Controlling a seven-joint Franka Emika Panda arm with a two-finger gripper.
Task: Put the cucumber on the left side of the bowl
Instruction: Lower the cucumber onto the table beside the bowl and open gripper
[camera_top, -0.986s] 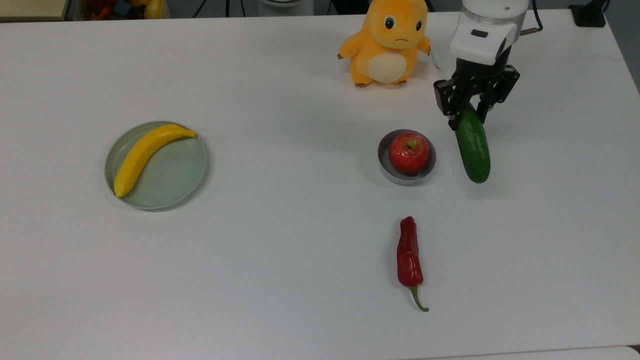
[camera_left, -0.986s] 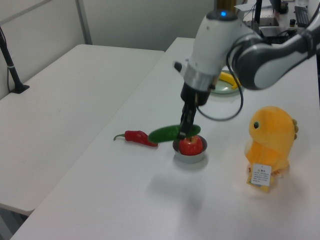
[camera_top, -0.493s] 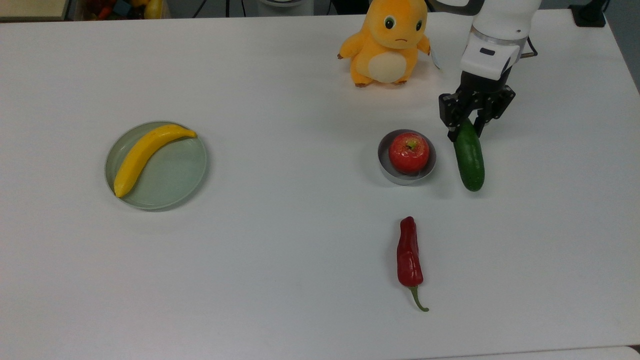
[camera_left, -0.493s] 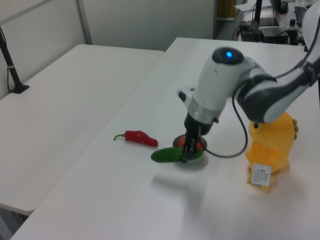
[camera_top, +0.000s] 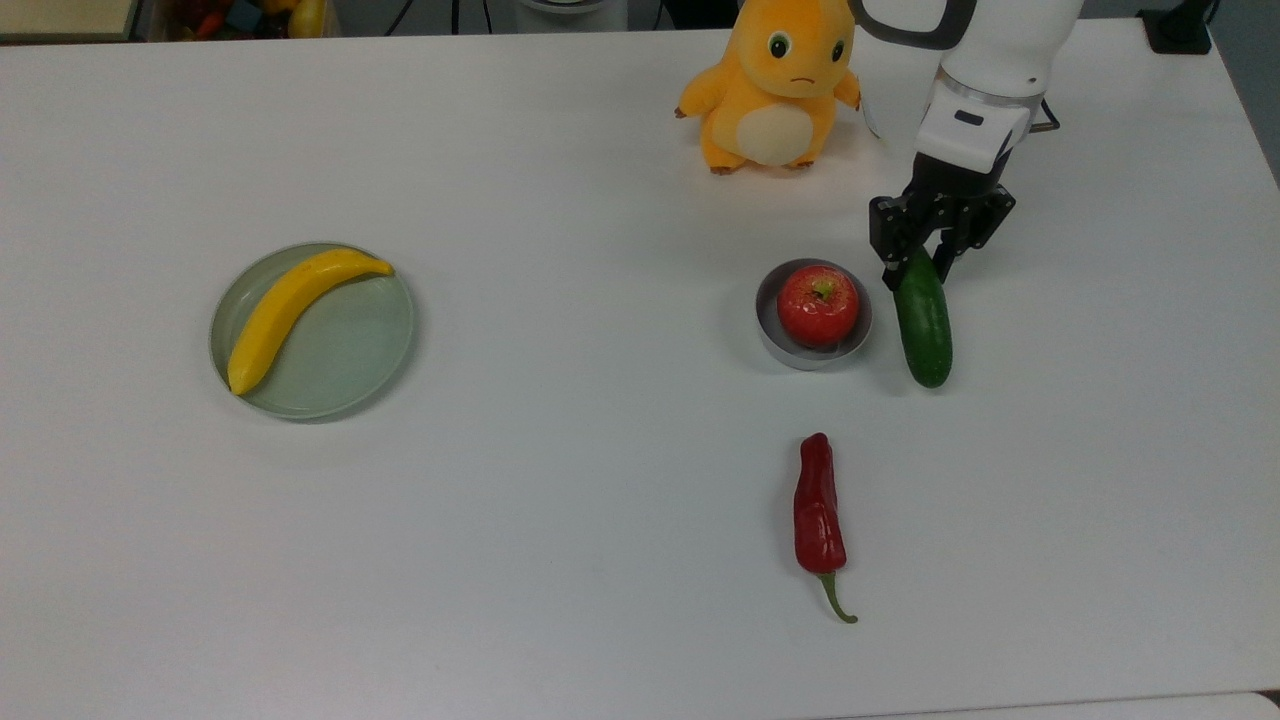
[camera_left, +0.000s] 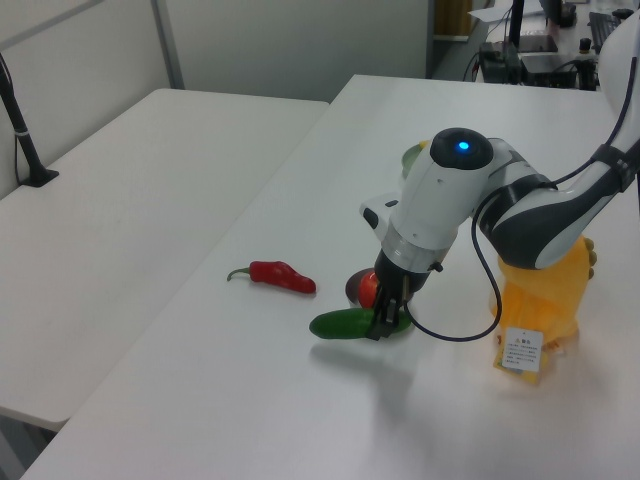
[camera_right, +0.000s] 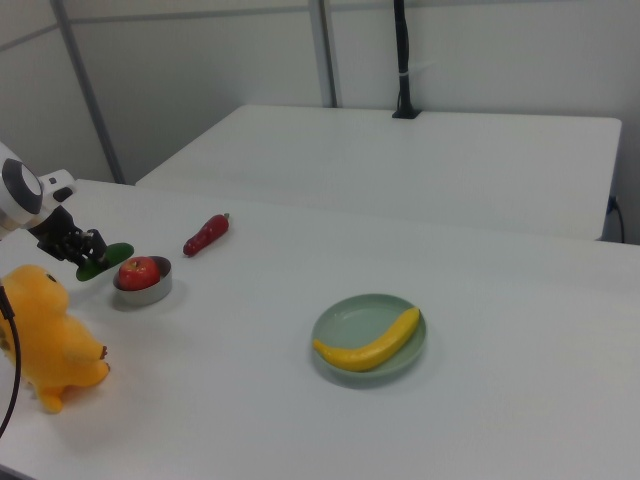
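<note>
**Even overhead light, soft shadows**

Bright, diffuse light falls on the white table (camera_top: 500, 560); shadows beneath the objects are faint and short (darkest under the arm in the left view). Mild glare whitens the tabletop; edges look slightly soft.

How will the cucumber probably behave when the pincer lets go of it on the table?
The cucumber looks round and smooth, so it may roll sideways, perhaps against the bowl beside it. Its glossy skin suggests it could slip. The pincer holds one end while the rest stays straight, so it is likely stiff.
</note>
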